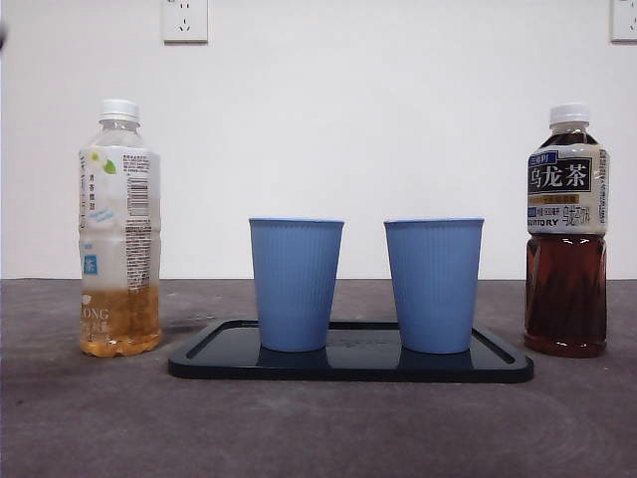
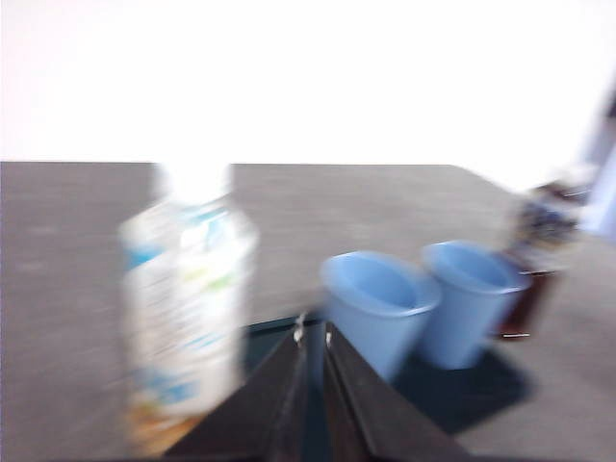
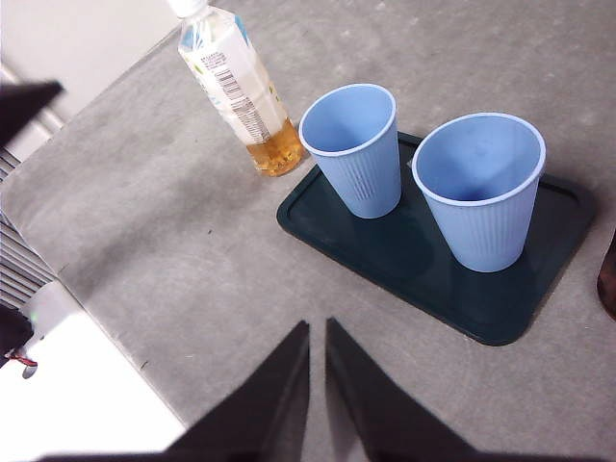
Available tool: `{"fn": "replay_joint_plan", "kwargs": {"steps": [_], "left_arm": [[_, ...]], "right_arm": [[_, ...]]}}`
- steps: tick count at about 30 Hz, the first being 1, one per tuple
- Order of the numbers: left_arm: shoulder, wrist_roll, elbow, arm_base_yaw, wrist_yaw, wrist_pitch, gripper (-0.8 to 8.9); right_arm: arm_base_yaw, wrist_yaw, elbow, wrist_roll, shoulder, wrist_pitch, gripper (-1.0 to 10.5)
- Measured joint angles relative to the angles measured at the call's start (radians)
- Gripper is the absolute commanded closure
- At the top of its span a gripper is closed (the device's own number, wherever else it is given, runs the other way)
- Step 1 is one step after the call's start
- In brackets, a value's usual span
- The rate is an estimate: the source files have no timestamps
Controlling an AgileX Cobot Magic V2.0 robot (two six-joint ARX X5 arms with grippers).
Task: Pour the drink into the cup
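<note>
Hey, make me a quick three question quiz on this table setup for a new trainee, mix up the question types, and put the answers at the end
1. True or false: both blue cups stand on the black tray.
2. Which bottle holds the darker drink? A) the white-labelled bottle B) the oolong tea bottle
3. Fill in: both bottles still wear their white ____.

Key
1. True; the two cups stand upright, side by side and apart.
2. B; it is well filled, while the other holds only a little amber drink at the bottom.
3. Caps.

Two blue ribbed cups [image 1: 296, 284] [image 1: 433, 285] stood upright, empty, side by side on a tray. A capped pale-tea bottle [image 1: 119, 229] and a capped dark-tea bottle [image 1: 566, 231] flanked them.
</note>
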Motion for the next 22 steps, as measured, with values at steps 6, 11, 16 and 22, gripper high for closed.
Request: {"fn": "replay_joint_plan", "kwargs": {"steps": [6,11,16,22], "left_arm": [[-0.166,0.038,-0.227,0.148,-0.103,0.005,7.86],[-0.214,0.042,-0.233,0.180,-0.191,0.002,7.86],[-0.214,0.042,-0.233,0.180,-0.214,-0.035,7.86],[-0.214,0.042,-0.233,0.180,-0.214,-0.036,7.86]], "right_arm": [[0.000,0.000,0.000,0.000,0.000,0.000,9.2],[0.000,0.000,0.000,0.000,0.000,0.000,9.2],[0.000,0.000,0.000,0.000,0.000,0.000,9.2],[0.000,0.000,0.000,0.000,0.000,0.000,9.2]]}}
